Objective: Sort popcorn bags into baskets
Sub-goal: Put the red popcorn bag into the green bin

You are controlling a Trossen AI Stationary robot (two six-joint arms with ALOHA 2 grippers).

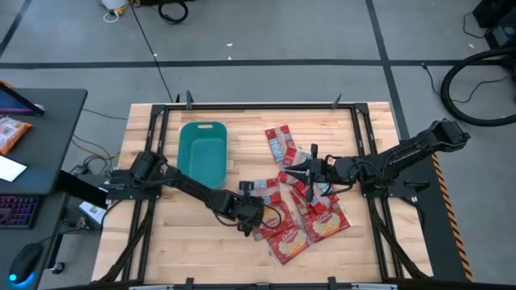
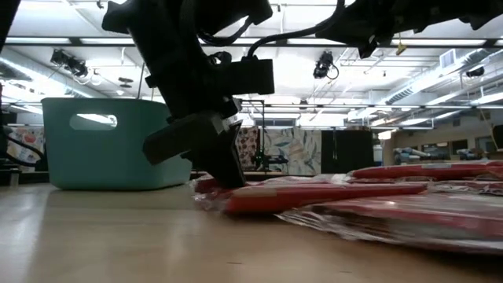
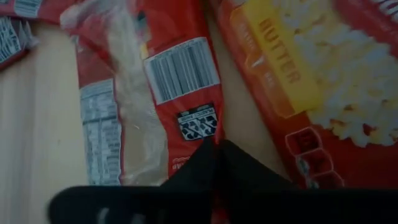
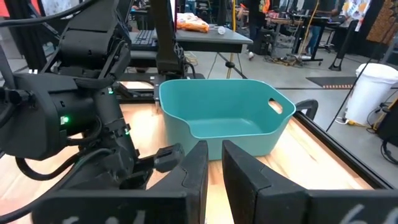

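The left gripper (image 1: 256, 216) is reaching down at the 9 o'clock edge of the pile of popcorn bags (image 1: 302, 205), its fingers pinching shut on the end of 1 red bag (image 3: 168, 99) lying face down on the table (image 1: 145, 250). The teal basket (image 1: 201, 151) is sitting empty at about 10 o'clock from that pile, well apart from the gripped bag. The right gripper (image 1: 288, 171) is hovering above the bags at the pile's 12 o'clock side, its fingers (image 4: 199, 168) standing narrowly apart and holding nothing, pointing toward the basket.
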